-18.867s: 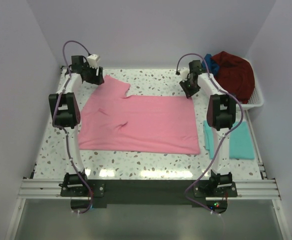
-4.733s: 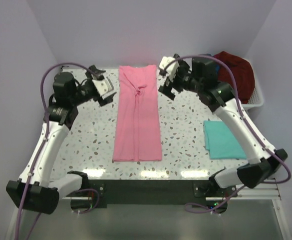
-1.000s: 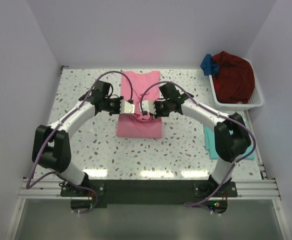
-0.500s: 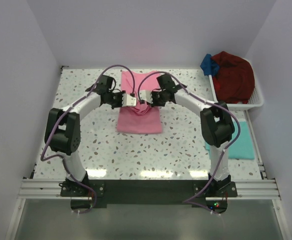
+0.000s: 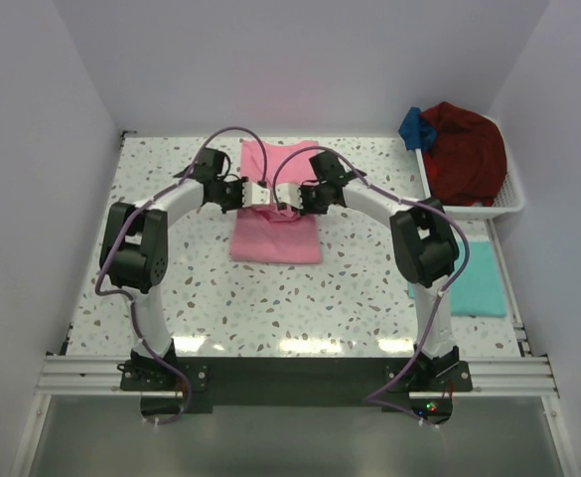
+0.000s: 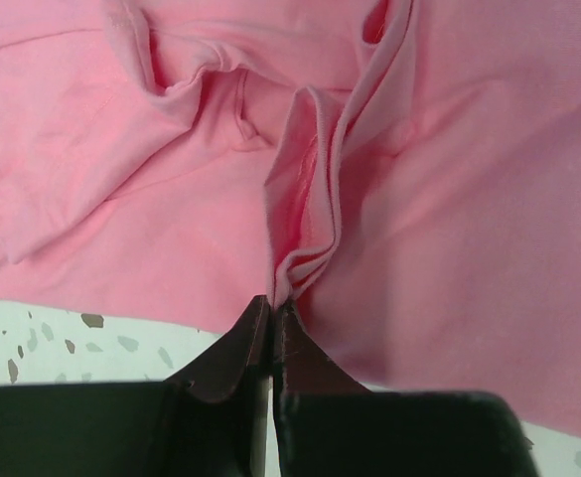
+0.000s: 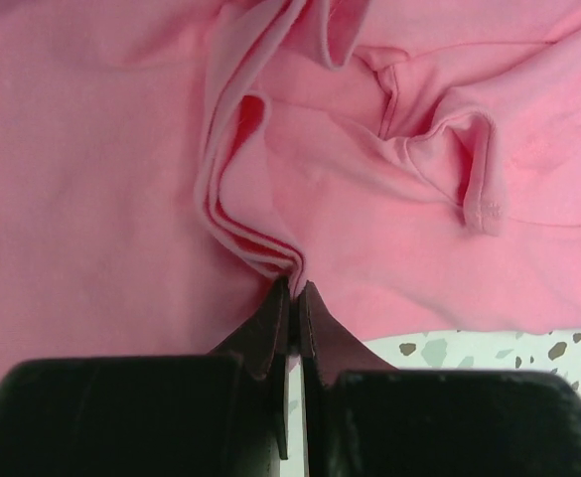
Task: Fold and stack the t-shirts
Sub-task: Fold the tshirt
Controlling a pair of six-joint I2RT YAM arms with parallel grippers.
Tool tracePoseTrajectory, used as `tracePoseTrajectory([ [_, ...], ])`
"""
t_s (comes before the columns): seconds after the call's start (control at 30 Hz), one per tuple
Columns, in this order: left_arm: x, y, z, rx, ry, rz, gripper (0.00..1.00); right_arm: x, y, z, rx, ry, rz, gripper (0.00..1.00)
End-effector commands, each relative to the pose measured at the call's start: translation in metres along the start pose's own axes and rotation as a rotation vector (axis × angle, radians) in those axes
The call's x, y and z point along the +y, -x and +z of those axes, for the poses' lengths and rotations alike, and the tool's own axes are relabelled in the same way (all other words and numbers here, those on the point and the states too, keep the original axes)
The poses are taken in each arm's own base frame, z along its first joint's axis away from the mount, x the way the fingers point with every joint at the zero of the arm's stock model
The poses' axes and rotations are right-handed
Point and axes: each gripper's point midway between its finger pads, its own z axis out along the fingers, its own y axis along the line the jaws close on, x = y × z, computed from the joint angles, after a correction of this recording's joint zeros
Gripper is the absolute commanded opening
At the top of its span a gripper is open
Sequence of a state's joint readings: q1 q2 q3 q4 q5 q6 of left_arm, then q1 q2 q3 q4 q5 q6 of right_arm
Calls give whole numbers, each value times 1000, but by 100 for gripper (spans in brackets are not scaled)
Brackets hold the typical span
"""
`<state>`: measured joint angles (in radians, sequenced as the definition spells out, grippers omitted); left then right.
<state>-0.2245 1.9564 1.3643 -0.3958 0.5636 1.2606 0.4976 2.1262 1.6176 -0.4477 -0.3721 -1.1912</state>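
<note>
Pinching pink t-shirt (image 5: 275,238) edges, left fingers (image 6: 272,310), right fingers (image 7: 292,298), speckled table (image 5: 171,288) either side

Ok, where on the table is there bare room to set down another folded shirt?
The widest bare patch is the front strip between pink shirt and arm bases. The left side, between left arm and wall, is bare too. Crowded: back centre, where the left fingers and right fingers pinch that shirt, and the right edge with the teal shirt and basket.
</note>
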Motion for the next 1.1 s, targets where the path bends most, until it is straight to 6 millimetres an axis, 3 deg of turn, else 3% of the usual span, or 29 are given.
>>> tracePoseTrajectory([
  [0.0, 34, 2, -4, -12, 90, 10, 6, -26, -3, -3, 4, -70, -34, 0],
  [0.2, 40, -1, 0, -15, 106, 11, 15, -28, -8, -2, 13, -76, -20, 0],
  [0.27, 44, 0, 0, -17, 121, 4, 22, -31, -8, -2, 16, -89, -13, 11],
  [0.3, 47, 0, 1, -16, 125, -10, 24, -36, -7, -3, 21, -113, 0, 25],
  [0.37, 54, -3, -1, -6, 140, -27, 33, -44, -7, -7, 26, -141, 32, 35],
  [0.43, 61, -3, -8, -16, 165, -81, 36, -59, -2, -18, 26, -188, 52, 46],
  [0.5, 75, -2, -24, -36, 208, -156, 41, -69, 3, -30, 24, -221, 87, 50],
  [0.57, 78, -4, -39, -48, 222, -207, 44, -77, 12, -49, 12, -255, 116, 51],
  [0.67, 72, -6, -58, -61, 246, -324, 47, -73, 22, -70, 0, -249, 160, 52],
  [0.73, 57, -2, -64, -77, 210, -357, 49, -55, 21, -78, 12, -194, 194, 52],
  [0.87, 8, 26, -76, -158, 123, -365, 58, -8, 37, -86, -32, -58, 247, 48],
  [0.93, -5, 36, -77, -181, 97, -424, 59, 19, 46, -82, -33, 13, 293, 45],
  [1.07, -55, 59, -64, -275, -67, -617, 58, 61, 65, -73, -53, 116, 475, 42],
])
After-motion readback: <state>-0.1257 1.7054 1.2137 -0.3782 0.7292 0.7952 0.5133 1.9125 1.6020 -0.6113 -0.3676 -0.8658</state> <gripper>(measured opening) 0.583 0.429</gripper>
